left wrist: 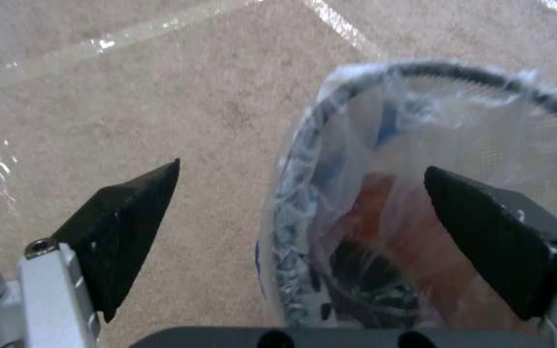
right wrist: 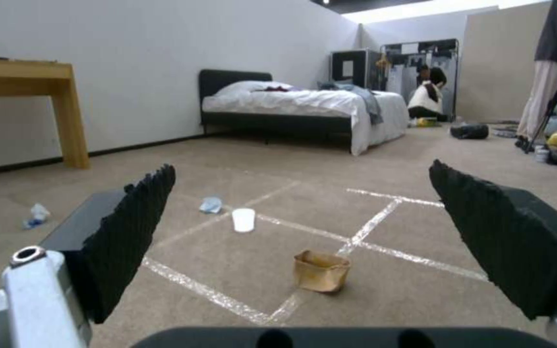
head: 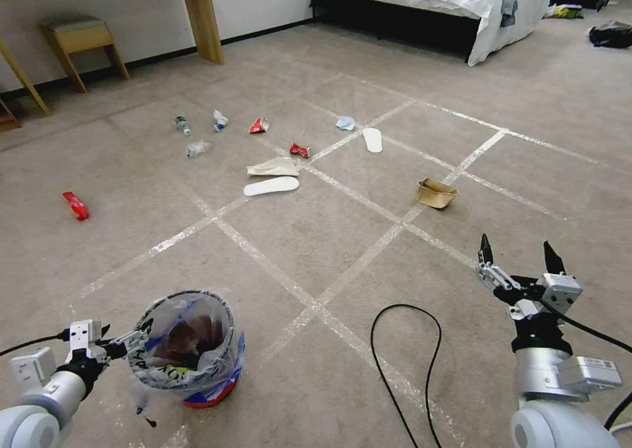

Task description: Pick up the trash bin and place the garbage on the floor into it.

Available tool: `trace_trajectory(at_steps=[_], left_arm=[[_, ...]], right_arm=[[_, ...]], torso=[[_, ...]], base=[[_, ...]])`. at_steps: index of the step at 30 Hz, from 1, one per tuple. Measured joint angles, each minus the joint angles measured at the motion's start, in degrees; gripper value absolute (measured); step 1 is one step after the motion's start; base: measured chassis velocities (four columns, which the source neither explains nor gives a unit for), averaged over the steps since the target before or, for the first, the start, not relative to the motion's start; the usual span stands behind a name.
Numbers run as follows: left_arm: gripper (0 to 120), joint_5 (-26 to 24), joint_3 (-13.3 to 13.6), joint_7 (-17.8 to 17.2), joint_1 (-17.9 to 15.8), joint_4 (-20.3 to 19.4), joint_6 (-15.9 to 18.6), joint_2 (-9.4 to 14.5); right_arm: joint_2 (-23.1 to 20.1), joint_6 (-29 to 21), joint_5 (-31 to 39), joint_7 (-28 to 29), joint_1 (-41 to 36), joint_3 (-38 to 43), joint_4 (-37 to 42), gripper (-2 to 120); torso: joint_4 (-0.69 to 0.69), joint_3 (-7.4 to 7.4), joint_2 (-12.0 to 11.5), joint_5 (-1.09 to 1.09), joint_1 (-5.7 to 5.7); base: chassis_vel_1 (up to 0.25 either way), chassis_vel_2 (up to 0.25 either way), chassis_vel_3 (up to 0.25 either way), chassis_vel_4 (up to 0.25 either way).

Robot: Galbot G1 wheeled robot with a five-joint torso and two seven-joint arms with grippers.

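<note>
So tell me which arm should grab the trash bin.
Left. The left gripper is open right at the trash bin, one finger inside its rim. The right gripper hangs open, well away.

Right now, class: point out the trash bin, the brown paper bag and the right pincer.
trash bin (head: pixel 197 385): head view, red base.
brown paper bag (head: pixel 435 194): head view, front wall.
right pincer (head: pixel 519 253): head view, midway between its open fingertips.

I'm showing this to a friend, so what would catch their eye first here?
Probably the trash bin near the robot, left pincer open astride its rim. Next, the garbage strewn over the taped floor ahead, with the right pincer open above it, facing a brown paper bag.
</note>
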Motion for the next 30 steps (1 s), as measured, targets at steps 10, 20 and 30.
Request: trace_trajectory(at_steps=[10, 20, 30], left_arm=[[100, -1.89, 1.43, 0.93, -0.46, 5.35, -0.46, 2.12], [99, -3.73, 3.46, -0.43, -1.22, 5.73, 1.84, 2.83], [86, -4.76, 4.88, -1.32, -2.40, 5.45, 3.75, 3.46]], right_arm=[[0.62, 0.06, -0.39, 0.06, 0.08, 0.42, 0.03, 100], [1.45, 0.51, -0.89, 0.15, 0.10, 0.30, -0.33, 100], [0.75, 1.15, -0.46, 0.57, 0.46, 0.79, -0.91, 100]], torso=[[0.00, 0.00, 0.00, 0.00, 0.00], [0.01, 0.00, 0.00, 0.01, 0.00], [0.01, 0.00, 0.00, 0.03, 0.00]], base=[[0.000, 0.000, 0.000, 0.000], [0.000, 0.000, 0.000, 0.000], [0.000, 0.000, 0.000, 0.000]])
